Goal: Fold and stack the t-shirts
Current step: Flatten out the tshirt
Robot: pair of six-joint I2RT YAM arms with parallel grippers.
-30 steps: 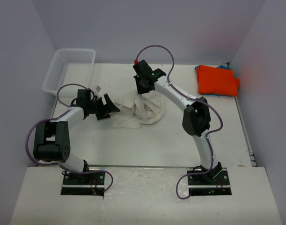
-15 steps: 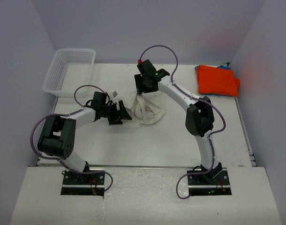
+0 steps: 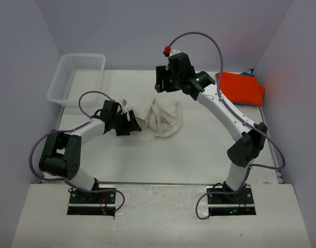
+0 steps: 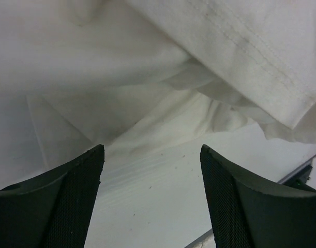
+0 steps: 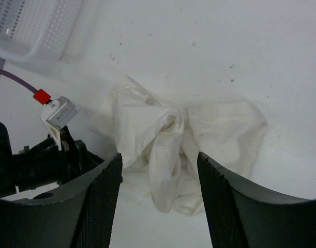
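Table point(image 3: 199, 155), smooth, white and hard, carries everything. Mid-table lies the cream t-shirt point(image 3: 165, 120), a crumpled heap of soft, limp cloth, likely light and floppy and best taken at a stitched hem or corner. The orange t-shirt point(image 3: 239, 88) sits folded at the far right. The left end effector point(image 4: 152, 155) gapes wide and empty at the heap's edge; the right end effector point(image 5: 158, 160) hangs above, parted, holding nothing.

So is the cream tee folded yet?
Not folded. The cream tee lies crumpled in a bunched heap on the table, with creases running every way and no flat, squared edges.
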